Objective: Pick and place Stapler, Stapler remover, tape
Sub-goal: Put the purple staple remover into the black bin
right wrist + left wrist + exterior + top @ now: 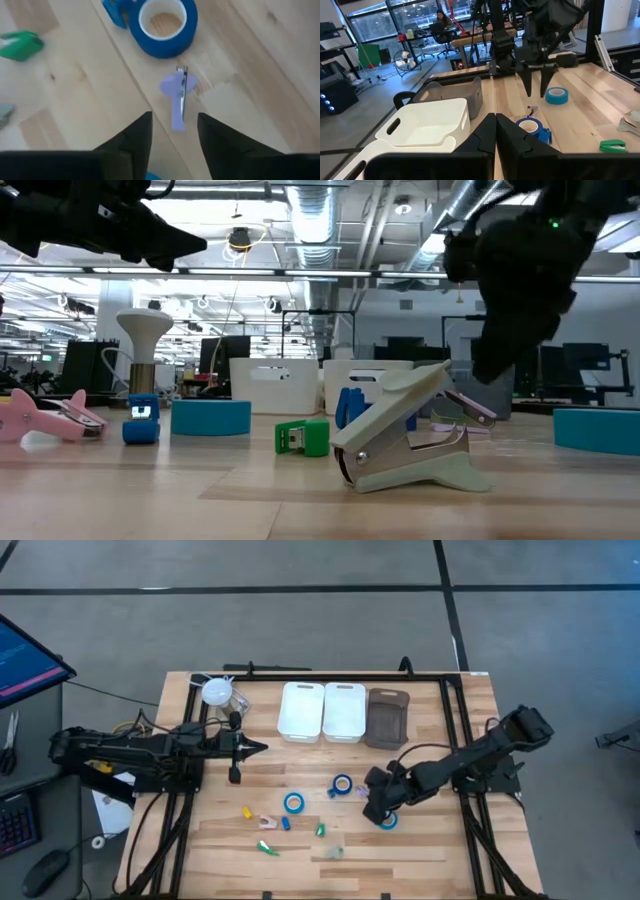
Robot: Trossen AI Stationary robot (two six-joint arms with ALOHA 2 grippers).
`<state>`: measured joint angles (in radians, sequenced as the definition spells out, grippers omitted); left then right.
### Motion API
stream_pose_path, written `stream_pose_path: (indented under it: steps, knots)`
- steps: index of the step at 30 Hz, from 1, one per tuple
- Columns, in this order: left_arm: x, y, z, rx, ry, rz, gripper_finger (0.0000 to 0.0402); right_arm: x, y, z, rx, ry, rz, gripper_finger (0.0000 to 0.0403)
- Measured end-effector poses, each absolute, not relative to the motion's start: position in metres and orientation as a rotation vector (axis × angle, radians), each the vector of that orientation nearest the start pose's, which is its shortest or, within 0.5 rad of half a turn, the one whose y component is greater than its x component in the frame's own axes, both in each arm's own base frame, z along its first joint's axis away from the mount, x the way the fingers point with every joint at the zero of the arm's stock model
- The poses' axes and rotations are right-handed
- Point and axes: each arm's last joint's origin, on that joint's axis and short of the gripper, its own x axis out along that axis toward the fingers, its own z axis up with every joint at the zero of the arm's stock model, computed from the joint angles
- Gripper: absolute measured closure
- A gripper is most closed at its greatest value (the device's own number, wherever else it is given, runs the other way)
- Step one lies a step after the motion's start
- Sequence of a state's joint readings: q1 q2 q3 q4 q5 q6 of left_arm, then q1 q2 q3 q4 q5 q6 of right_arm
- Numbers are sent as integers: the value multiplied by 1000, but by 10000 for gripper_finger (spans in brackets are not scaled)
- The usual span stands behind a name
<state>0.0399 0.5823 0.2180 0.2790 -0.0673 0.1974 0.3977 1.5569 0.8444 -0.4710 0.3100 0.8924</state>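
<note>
Wooden table (420, 840), and the lilac staple remover (177, 97) lay straight ahead of my right fingers (172, 137).

Its long axis ran in line with my spread, empty right fingers; one blue tape roll (167, 22) sat just beyond it. My left fingers (240, 748), pressed together, waited far off. Two white bins (322, 710) and a dark tray (386, 717) looked empty.

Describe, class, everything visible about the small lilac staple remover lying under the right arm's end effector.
The small lilac plastic staple remover has a rounded head, a narrower body, and a thin metal edge along its middle. It lies flat on the pale wooden table, close to a blue ring-shaped tape roll with a pale centre but apart from it. The right end effector hovers above with its dark fingers open to either side, not touching it.
</note>
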Motion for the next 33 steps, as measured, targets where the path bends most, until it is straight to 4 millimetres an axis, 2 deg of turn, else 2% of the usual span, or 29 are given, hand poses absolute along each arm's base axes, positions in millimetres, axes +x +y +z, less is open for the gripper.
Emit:
stream_pose_path:
  steps: [7,16,21,29,33]
  knots:
    - [146,8,209,198,96,98,399,265,97,148,374,1074,-441,237]
    - [146,8,209,198,96,98,399,268,95,134,352,1118,-462,253]
    - [146,8,209,198,97,98,399,270,96,135,361,1100,-451,285]
    - [146,8,209,198,97,98,399,270,96,135,333,1101,-437,384]
    - [146,8,209,198,98,98,399,271,95,136,315,1093,-429,379]
